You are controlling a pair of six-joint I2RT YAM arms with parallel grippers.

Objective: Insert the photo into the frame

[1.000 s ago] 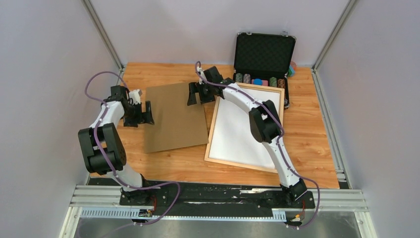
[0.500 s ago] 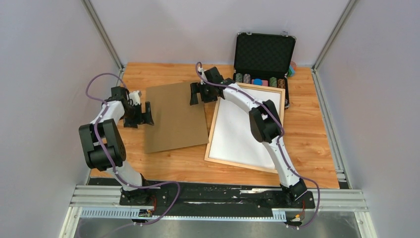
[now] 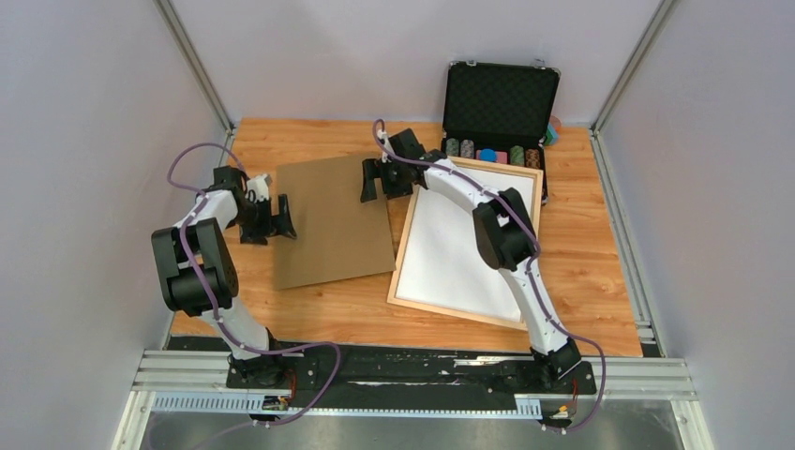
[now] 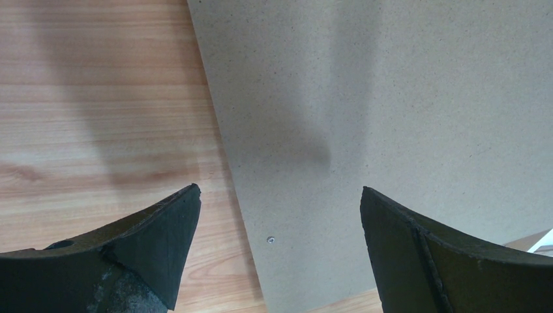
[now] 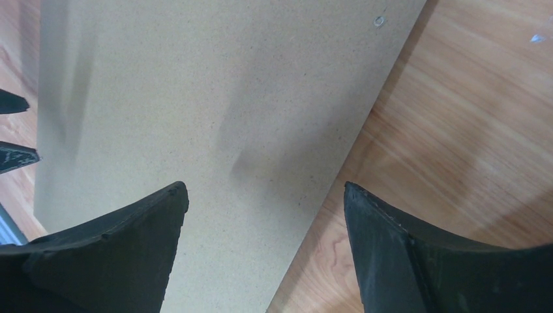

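The light-wood frame [image 3: 455, 312] lies flat right of centre. A white sheet [image 3: 464, 244], the photo's plain back, lies inside it; no balloon print shows. The brown backing board [image 3: 333, 220] lies flat to the frame's left. My left gripper [image 3: 279, 217] is open over the board's left edge; in the left wrist view [image 4: 280, 190] its fingers straddle that edge [image 4: 225, 163], holding nothing. My right gripper [image 3: 373, 178] is open at the board's far right corner; in the right wrist view [image 5: 265, 186] it straddles the board's edge [image 5: 339, 169], empty.
An open black case [image 3: 500, 98] with rows of coloured chips [image 3: 492, 154] stands at the back, touching the frame's far edge. Grey walls close in the wooden table [image 3: 581, 234] on three sides. The right arm reaches across the frame's far left corner.
The left arm has shifted a little and its gripper has edged slightly right over the board's left edge. The right gripper has barely moved. Board, frame and white sheet lie as before.
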